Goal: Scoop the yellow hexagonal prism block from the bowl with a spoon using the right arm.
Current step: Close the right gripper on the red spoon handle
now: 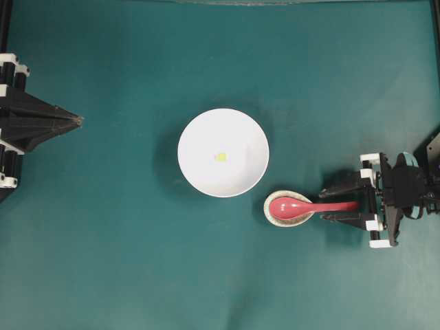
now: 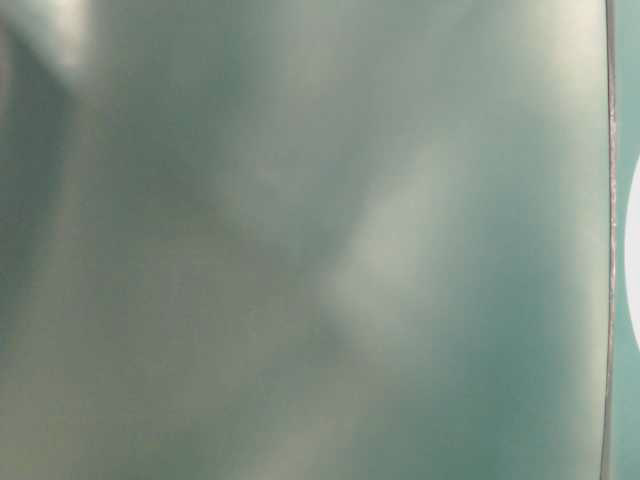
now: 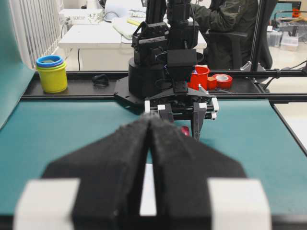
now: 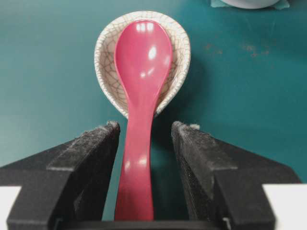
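Observation:
The white bowl [image 1: 199,137] stands mid-table with the tiny yellow hexagonal prism block [image 1: 221,157] lying inside it. To its lower right, the pink-red spoon [image 1: 302,205] rests with its scoop in a small crackled dish [image 1: 271,214] and its handle pointing right. My right gripper [image 1: 324,205] is open and straddles the handle. In the right wrist view the spoon [image 4: 143,62] runs between the fingers of the gripper [image 4: 145,125], nearer the left finger, with a gap on the right. My left gripper [image 1: 79,120] is shut and empty at the far left edge.
The bowl's edge [image 4: 249,3] shows just beyond the dish [image 4: 103,52]. Behind the table's black rail stand a yellow cup stack [image 3: 52,74] and a red cup [image 3: 199,76]. The table-level view is a teal blur.

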`<state>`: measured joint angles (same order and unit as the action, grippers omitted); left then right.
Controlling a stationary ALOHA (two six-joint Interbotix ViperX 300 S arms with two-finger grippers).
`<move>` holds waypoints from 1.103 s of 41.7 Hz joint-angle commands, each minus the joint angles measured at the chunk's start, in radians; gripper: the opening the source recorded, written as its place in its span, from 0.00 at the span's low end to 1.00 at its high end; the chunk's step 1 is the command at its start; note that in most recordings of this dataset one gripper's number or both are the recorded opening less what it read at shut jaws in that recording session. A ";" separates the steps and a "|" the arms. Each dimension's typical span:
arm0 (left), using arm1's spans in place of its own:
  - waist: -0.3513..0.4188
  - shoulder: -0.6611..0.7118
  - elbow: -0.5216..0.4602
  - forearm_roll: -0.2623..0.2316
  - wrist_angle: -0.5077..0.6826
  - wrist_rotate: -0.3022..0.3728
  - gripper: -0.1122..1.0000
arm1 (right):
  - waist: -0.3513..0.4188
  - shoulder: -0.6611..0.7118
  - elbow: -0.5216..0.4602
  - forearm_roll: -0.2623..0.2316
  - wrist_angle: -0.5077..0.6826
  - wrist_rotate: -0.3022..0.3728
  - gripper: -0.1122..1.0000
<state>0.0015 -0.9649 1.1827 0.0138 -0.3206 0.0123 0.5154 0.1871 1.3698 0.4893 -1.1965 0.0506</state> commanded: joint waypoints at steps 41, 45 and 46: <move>0.000 0.008 -0.020 0.003 0.000 0.002 0.10 | 0.005 -0.133 -0.032 -0.002 0.083 -0.037 0.31; 0.000 0.009 -0.020 0.003 0.000 0.002 0.10 | 0.003 -0.198 -0.035 -0.002 0.130 -0.040 0.31; 0.000 0.008 -0.020 0.003 0.000 0.002 0.10 | 0.005 -0.221 -0.037 -0.002 0.147 -0.041 0.31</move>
<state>0.0015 -0.9649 1.1827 0.0138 -0.3160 0.0123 0.5154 0.0353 1.3422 0.4893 -1.0799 0.0123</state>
